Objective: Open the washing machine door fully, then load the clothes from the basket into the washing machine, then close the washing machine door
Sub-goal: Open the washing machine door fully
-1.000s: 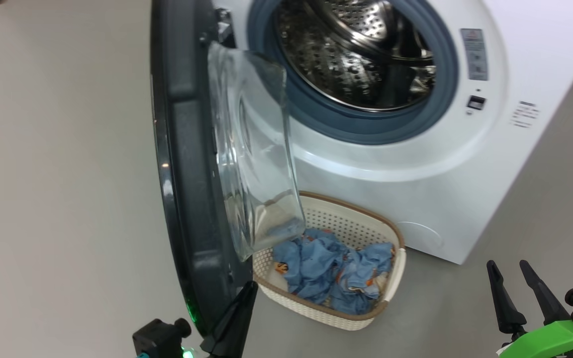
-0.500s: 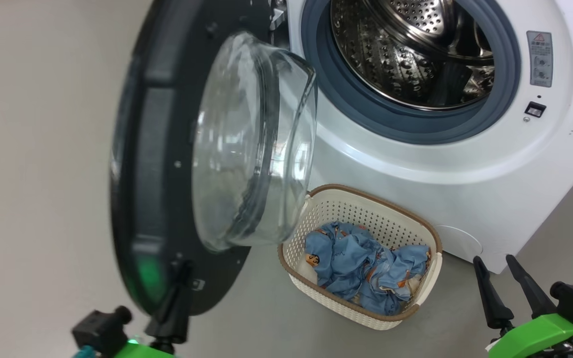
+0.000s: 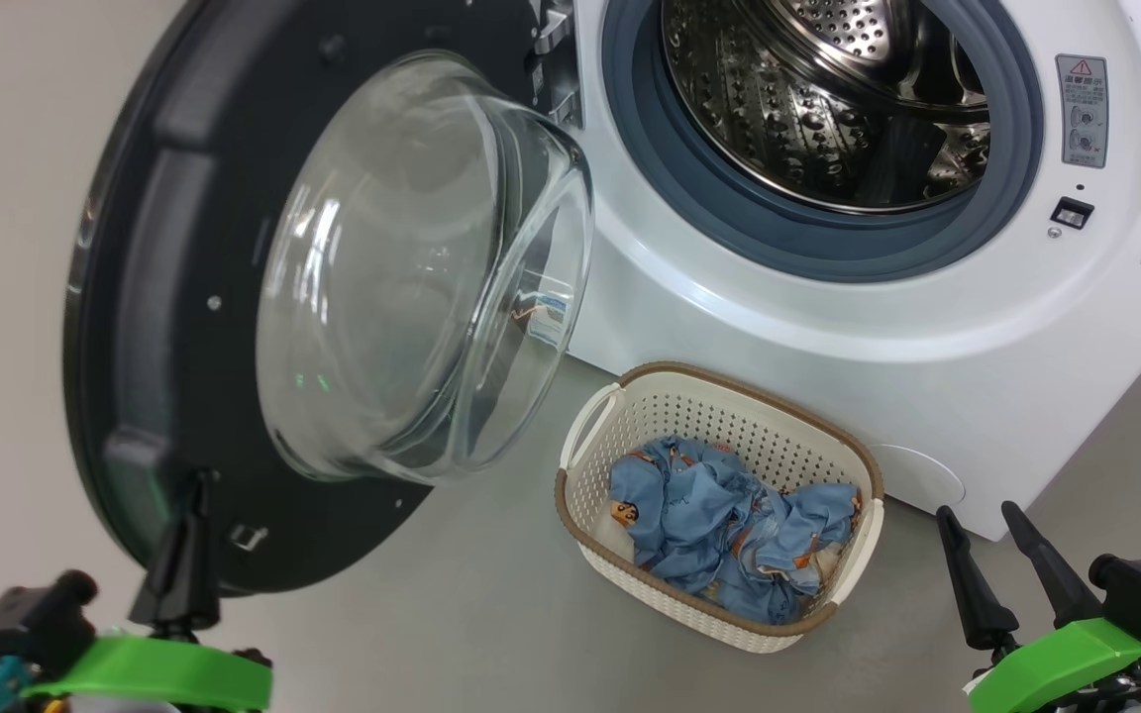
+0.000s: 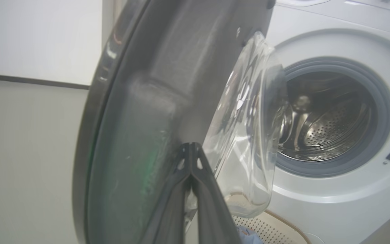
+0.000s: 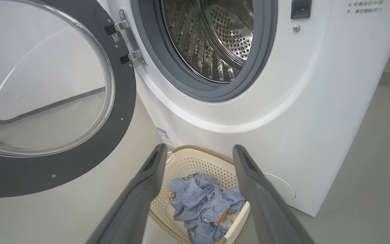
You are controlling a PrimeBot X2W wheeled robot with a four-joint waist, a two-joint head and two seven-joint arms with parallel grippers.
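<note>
Door is hanging wide open, left of the washing machine. Your left hand, pinched shut and empty, is pressing its lower rim; you're risking a slip and rebound over the basket. Right hand is idling wide open, empty.
</note>
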